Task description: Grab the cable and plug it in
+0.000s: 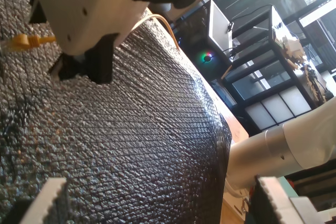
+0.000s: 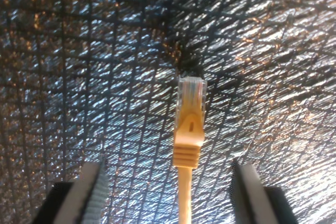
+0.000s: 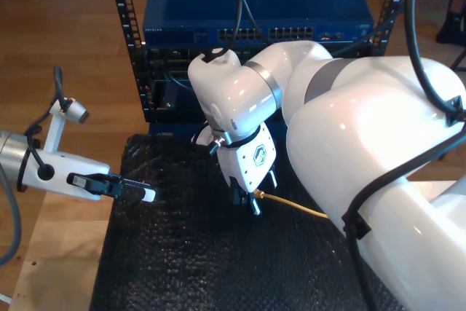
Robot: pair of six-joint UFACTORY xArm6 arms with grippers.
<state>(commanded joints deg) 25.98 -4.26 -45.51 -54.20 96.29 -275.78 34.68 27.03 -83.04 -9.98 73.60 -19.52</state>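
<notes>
A black quilted mat (image 3: 189,253) with a silvery sheen is spread over a wooden table (image 3: 51,253). The cable (image 2: 189,129) lies on it, its clear plug between the open jaws of my second gripper (image 2: 168,192). My first gripper (image 3: 135,191) is seen open, hovering at the exterior view's left. A blue network switch (image 3: 255,9) sits in a black rack (image 3: 135,49) behind.

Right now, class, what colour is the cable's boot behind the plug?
Yellow: the cable shows best in the second wrist view.

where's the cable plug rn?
The plug lies on the black mat between my second pincer's open fingers, near the middle of the exterior view, below the blue switch.
</notes>
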